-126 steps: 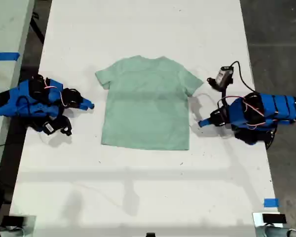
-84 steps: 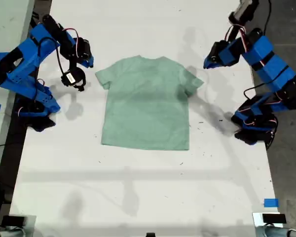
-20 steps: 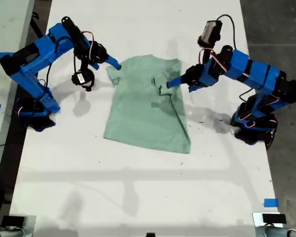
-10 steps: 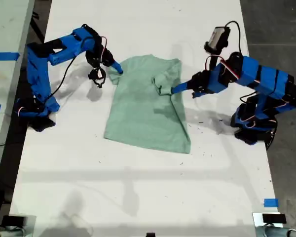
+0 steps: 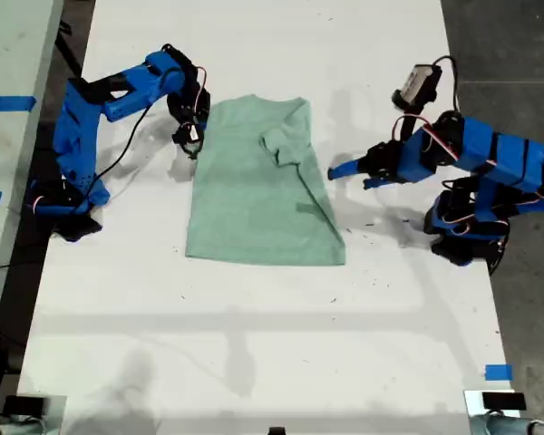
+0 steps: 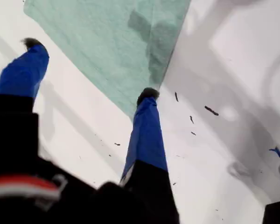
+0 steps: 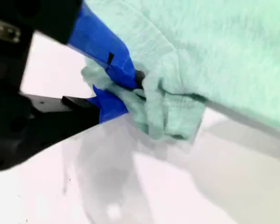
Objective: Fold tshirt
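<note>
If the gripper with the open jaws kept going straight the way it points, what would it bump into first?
Most likely the tshirt. My first gripper is open, off the cloth, and aims at the shirt's near edge across bare table. Its height above the table is unclear, so it might touch the table first.

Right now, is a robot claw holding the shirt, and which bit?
Yes. My second claw pinches a bunched sleeve edge of the tshirt. My first claw is open and holds nothing.

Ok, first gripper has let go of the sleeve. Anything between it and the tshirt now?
Nothing visible does. My first gripper is open over bare white table, just off the edge of the tshirt on the exterior view's right. My second gripper is clamped on cloth at the other side.
</note>
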Available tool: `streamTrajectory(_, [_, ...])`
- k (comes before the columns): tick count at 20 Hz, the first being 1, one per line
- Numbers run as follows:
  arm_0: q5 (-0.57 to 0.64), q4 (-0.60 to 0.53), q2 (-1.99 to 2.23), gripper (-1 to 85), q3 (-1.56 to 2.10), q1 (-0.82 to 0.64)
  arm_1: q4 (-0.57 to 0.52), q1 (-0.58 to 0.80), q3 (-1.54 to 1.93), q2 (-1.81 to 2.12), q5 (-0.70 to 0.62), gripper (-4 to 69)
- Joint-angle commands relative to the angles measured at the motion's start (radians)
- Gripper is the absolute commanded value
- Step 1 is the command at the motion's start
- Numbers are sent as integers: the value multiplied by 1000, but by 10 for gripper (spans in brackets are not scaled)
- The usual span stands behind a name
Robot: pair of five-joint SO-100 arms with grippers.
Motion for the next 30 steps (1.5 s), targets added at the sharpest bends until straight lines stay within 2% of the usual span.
streamTrajectory(1, [-37, 80, 198, 0, -20, 28, -26, -9, 18, 66, 18, 338])
streamTrajectory(4, [-52, 138, 359, 0, -84, 86, -41, -6, 26, 57, 18, 334])
streamTrajectory(6, [-41, 129, 380, 0, -169, 163, -52, -5, 29, 52, 15, 331])
streamTrajectory(10, [-20, -43, 215, 0, -279, 330, -72, -5, 43, 40, 15, 330])
streamTrajectory(14, [-18, -265, -48, 0, -347, 391, -86, -15, 63, 40, 29, 329])
streamTrajectory(15, [-18, -321, -101, 16, -350, 391, -89, -17, 67, 40, 32, 329])
streamTrajectory(17, [8, -379, -167, 246, -351, 391, -97, -23, 78, 41, 38, 329])
streamTrajectory(18, [25, -353, -161, 296, -351, 393, -98, -28, 84, 41, 41, 329])
streamTrajectory(20, [31, -229, -78, 294, -345, 399, -95, -38, 92, 41, 46, 331])
streamTrajectory(21, [31, -143, -20, 256, -341, 407, -87, -44, 94, 43, 48, 331])
streamTrajectory(23, [-15, 28, 117, 237, -279, 434, -66, -58, 91, 48, 51, 332])
streamTrajectory(24, [-67, 101, 184, 158, -222, 454, -52, -66, 86, 48, 52, 315])
streamTrajectory(25, [-115, 152, 252, 104, -153, 483, -35, -75, 83, 49, 57, 270])
streamTrajectory(27, [-199, 195, 388, 79, 8, 560, 3, -100, 69, 52, 74, 189])
streamTrajectory(29, [-291, 172, 560, 35, 210, 634, 43, -117, 54, 66, 89, 21])
streamTrajectory(30, [-344, 164, 652, 9, 316, 660, 61, -121, 48, 78, 89, 15])
